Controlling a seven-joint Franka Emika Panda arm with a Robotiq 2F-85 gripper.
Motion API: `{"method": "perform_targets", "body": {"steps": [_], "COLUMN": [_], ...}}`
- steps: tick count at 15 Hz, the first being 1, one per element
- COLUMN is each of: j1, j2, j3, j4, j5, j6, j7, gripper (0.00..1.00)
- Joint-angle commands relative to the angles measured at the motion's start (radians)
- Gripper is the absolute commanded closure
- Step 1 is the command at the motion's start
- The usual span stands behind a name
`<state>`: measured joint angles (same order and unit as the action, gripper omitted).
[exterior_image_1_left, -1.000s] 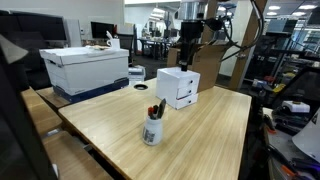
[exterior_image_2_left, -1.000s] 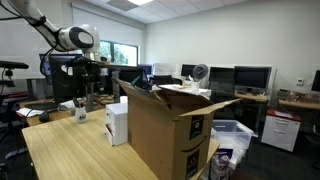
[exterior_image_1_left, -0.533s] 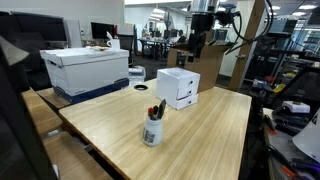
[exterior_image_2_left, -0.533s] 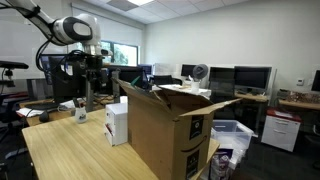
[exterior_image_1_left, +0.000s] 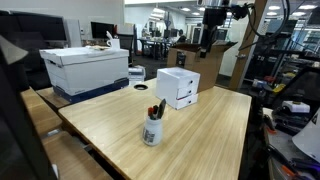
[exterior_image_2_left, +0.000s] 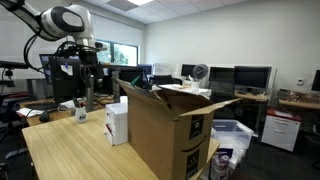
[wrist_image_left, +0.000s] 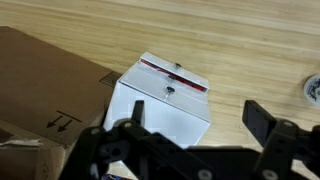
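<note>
Your gripper (exterior_image_1_left: 207, 40) is wide open and holds nothing, high above the drawer box (wrist_image_left: 165, 105). You seem at the retreat step; next, keep moving clear of the box carefully.

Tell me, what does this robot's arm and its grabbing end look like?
The arm is made of rounded white segments with dark grey rings at the joints, seen best in an exterior view. At its end hangs a black tool with a blocky body. In the wrist view, the tool shows two chunky black fingers of angular, linked pieces. No markings can be made out.
</note>
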<state>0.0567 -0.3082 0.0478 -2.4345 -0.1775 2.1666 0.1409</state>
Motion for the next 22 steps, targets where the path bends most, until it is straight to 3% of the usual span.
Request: {"method": "perform_targets", "body": {"steps": [1,22], "j1": [-0.010,-0.011], "j2": [-0.080,-0.079], "j3": [0.017,0.031], "j4": [-0.055,-0.045], "j5": [-0.001,0.005], "j6": [-0.011,-0.022], "j7": [-0.008,-0.004], "gripper": [0.00,0.00]}}
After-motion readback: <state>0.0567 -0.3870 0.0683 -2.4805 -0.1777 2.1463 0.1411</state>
